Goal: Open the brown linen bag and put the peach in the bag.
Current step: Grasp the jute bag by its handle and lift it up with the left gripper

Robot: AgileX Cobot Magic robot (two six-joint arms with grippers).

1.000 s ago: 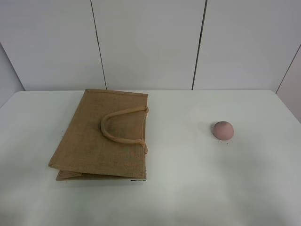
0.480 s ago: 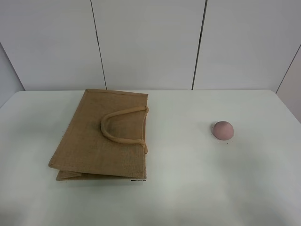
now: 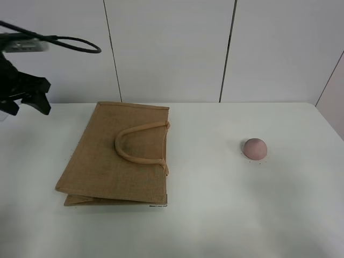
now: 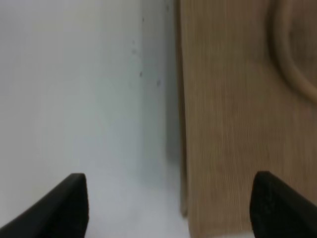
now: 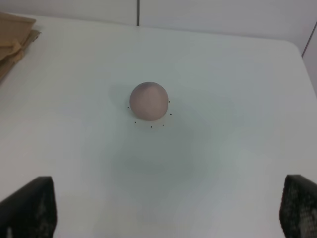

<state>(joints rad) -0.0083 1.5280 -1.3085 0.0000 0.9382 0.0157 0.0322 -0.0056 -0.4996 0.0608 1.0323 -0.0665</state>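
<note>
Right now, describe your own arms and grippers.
The left gripper has black, wedge-shaped fingers; a thin black cable loops out above it, beside a pale grey part. The right gripper shows only black, grainy-textured fingertips.

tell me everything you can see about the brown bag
The brown linen bag is a large, tan-brown rectangle of what looks like coarse woven cloth. It lies flat and folded shut on the left half of the white table in the exterior high view. A lighter, rolled loop handle rests on its top face, with both ends at the bag's right edge. At the near left corner a lower folded layer pokes out. Only the table touches it.
</note>
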